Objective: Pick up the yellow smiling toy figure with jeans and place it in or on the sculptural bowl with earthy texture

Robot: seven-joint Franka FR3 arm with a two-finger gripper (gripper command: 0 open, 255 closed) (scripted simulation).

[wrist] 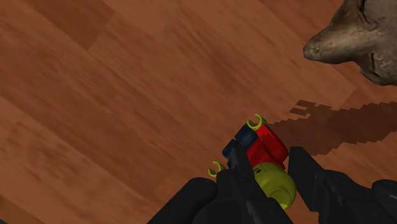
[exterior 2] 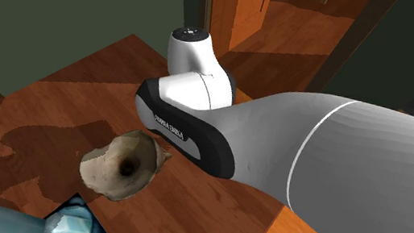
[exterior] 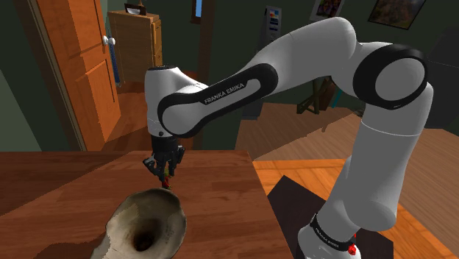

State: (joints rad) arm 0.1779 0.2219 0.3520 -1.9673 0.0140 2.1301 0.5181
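Toy [wrist: 264, 149] clamped in my gripper [exterior: 166, 171], over the table [exterior: 221, 184], near the bowl [exterior: 143, 221].
Table: brown wood. My arm [exterior: 221, 92] reaches out over it, wrist pointing down. Bowl: rough, tan, with a dark hollow. It sits on the table below the gripper in the shoulder view, not touching it. My fingers [wrist: 312, 175] press the toy from both sides: yellow head nearest my palm, then red torso, blue legs pointing away, hooked yellow hands. Toy is outside the bowl. Its shadow [wrist: 331, 121] lies on the wood apart from it, on the bowl side.
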